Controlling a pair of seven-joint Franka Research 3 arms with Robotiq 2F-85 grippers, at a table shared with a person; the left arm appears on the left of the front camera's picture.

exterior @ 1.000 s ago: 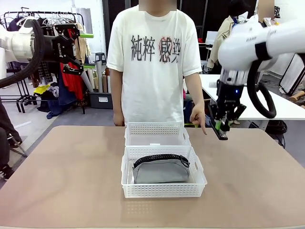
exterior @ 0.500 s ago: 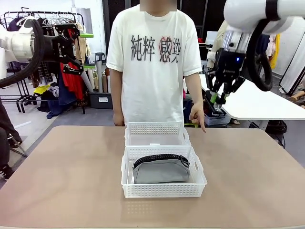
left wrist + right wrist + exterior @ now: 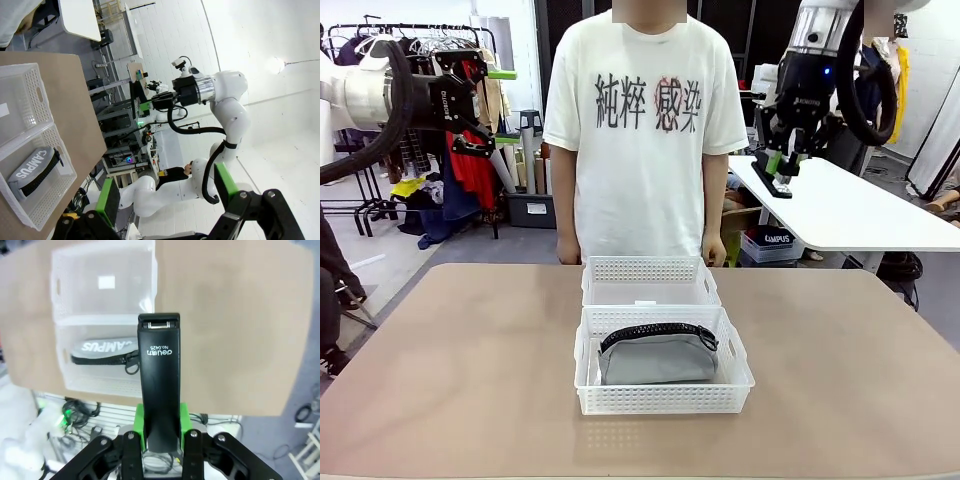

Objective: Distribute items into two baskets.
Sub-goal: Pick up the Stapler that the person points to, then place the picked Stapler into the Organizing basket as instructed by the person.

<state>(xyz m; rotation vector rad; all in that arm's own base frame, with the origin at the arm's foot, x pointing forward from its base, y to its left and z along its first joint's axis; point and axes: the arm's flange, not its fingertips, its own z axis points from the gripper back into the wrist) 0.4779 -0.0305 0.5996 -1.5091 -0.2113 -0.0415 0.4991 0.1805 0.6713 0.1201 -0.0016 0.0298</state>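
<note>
My right hand (image 3: 783, 168) pinches small black stapler (image 3: 777, 184), 2 o'clock, high off brown tabletop (image 3: 470, 350). Left hand (image 3: 503, 107) spread, 10 o'clock. Soft grey fabric pouch (image 3: 657, 360) lies in 6 o'clock white lattice plastic basket (image 3: 665, 401).

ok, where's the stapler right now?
The stapler is clamped in the right end effector, held high at the front view's upper right, well above the table, to the right of the person's arm.
</note>
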